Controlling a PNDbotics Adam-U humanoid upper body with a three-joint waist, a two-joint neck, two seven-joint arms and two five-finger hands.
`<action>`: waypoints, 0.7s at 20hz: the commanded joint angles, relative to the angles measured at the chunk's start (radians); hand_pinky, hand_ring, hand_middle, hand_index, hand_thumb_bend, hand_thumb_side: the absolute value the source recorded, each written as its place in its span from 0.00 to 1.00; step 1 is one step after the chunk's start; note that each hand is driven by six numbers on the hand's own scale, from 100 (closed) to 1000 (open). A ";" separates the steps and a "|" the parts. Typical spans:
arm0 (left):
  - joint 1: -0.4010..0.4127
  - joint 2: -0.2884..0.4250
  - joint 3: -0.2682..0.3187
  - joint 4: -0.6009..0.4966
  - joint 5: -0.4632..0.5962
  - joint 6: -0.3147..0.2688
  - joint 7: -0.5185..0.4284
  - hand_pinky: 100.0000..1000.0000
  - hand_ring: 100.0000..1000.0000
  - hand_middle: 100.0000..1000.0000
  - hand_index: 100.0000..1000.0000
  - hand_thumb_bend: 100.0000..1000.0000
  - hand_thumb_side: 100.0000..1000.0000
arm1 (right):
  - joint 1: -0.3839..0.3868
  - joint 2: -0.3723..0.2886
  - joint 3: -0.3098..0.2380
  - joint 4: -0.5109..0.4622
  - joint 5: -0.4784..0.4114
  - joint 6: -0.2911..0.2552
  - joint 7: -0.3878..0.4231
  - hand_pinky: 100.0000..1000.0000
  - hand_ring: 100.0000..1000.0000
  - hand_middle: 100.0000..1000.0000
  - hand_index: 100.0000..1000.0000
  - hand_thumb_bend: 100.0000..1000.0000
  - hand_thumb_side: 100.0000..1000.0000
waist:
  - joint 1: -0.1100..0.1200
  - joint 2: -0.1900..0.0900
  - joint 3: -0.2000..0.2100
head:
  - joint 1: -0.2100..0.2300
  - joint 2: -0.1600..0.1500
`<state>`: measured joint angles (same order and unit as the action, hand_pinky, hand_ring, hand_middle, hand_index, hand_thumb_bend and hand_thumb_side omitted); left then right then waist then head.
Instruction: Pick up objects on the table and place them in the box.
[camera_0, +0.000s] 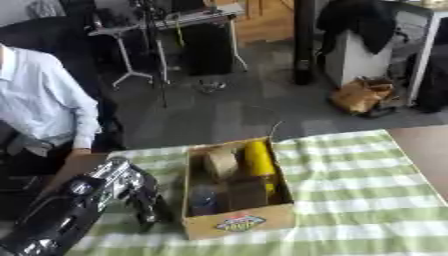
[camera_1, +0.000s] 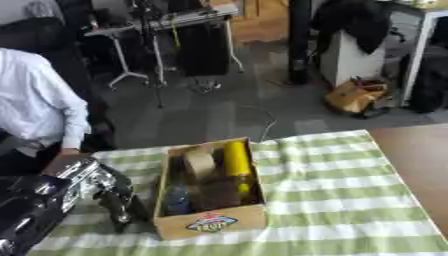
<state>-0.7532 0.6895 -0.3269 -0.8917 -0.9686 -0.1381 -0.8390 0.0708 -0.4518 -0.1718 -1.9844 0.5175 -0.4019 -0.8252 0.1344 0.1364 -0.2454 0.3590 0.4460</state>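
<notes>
An open cardboard box (camera_0: 234, 223) stands on the green-and-white checked cloth (camera_0: 367, 195), left of the middle. Inside it a yellow cylinder (camera_0: 259, 159) lies along the right wall. A tan rounded thing (camera_0: 220, 162), a brown block (camera_0: 248, 193) and a bluish bottle (camera_0: 203, 198) lie beside it. My left hand (camera_0: 147, 202) hangs just outside the box's left wall, close to the cloth. Its fingers point down, relaxed, and hold nothing. My right hand shows in neither view.
Bare brown tabletop (camera_0: 427, 150) shows past the cloth's right edge. My black and silver left forearm (camera_0: 74, 205) covers the cloth's lower left corner. Beyond the table's far edge is grey floor with stands and bags.
</notes>
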 joint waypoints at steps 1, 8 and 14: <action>-0.022 0.032 0.015 -0.019 -0.001 0.009 -0.010 0.24 0.33 0.30 0.42 0.21 0.62 | -0.004 -0.016 -0.001 -0.016 -0.003 -0.080 -0.082 0.89 1.00 0.91 0.89 0.00 1.00 | -0.004 -0.013 0.001 | -0.001 -0.001; -0.030 0.032 0.018 -0.031 -0.005 0.025 -0.024 0.24 0.33 0.30 0.41 0.19 0.62 | -0.004 -0.014 0.003 -0.016 -0.001 -0.075 -0.082 0.89 1.00 0.91 0.89 0.00 1.00 | -0.003 -0.013 0.003 | -0.002 -0.006; -0.038 0.034 0.022 -0.052 0.006 0.047 -0.030 0.23 0.32 0.29 0.41 0.18 0.62 | -0.004 -0.015 0.004 -0.016 -0.001 -0.073 -0.082 0.89 1.00 0.91 0.89 0.00 1.00 | -0.004 -0.014 0.003 | -0.003 -0.003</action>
<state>-0.7653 0.6895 -0.3168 -0.9253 -0.9671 -0.0984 -0.8677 0.0708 -0.4518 -0.1657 -1.9844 0.5175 -0.3978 -0.8292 0.1361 0.1363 -0.2445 0.3578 0.4460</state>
